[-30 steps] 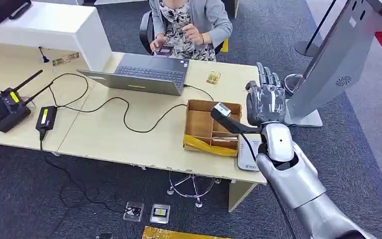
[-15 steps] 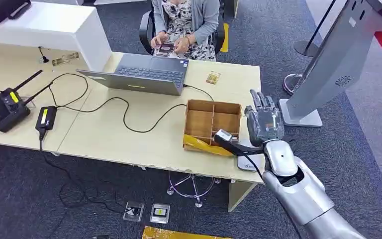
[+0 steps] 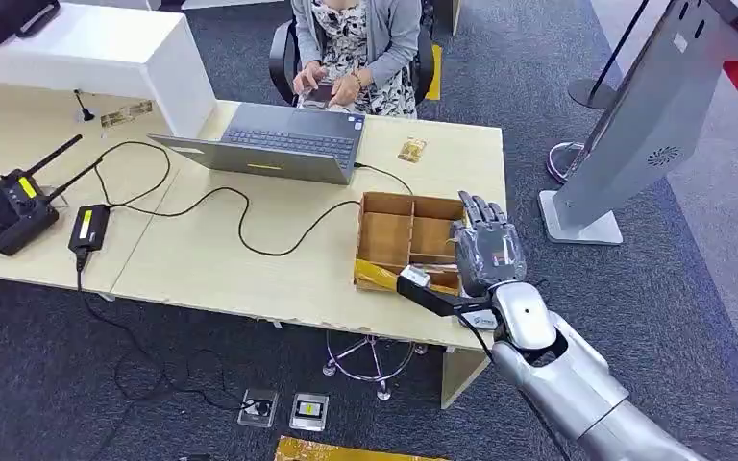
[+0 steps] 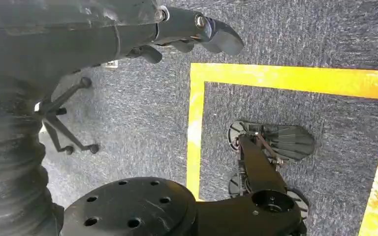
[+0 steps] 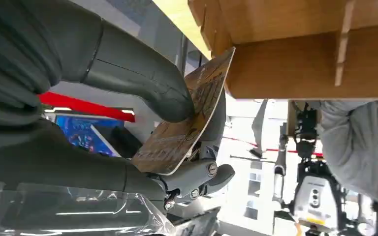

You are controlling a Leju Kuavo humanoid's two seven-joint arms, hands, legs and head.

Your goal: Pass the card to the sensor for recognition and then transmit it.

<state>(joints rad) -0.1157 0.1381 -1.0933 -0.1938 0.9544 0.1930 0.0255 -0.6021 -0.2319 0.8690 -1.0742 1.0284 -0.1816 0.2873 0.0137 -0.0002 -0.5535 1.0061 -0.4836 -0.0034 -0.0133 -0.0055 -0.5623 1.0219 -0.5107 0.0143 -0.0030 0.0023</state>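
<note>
- The right hand [image 3: 488,254] hangs over the right end of the wooden divided tray [image 3: 384,236], its fingers pointing away from the robot.
- In the right wrist view the thumb [image 5: 142,81] presses a card [image 5: 187,120] against the darker fingers [image 5: 197,174] — the card is pinched, one corner close to the tray's wall.
- The card is thin, tan-brown, covered with fine dark print; its writing is too small to read.
- The left hand [image 4: 177,27] hangs over grey carpet crossed by yellow floor tape [image 4: 285,78]; whether it is spread or curled I cannot tell.
- On the pale desk [image 3: 250,269]: an open laptop [image 3: 274,144], a black cable [image 3: 240,216], a black radio unit [image 3: 10,206] with a yellow label, unreadable.
- Behind the laptop a person [image 3: 360,48] sits — hands together on a small dark object.
- To the right stands a grey kiosk [image 3: 649,115] bearing a round dotted emblem.
</note>
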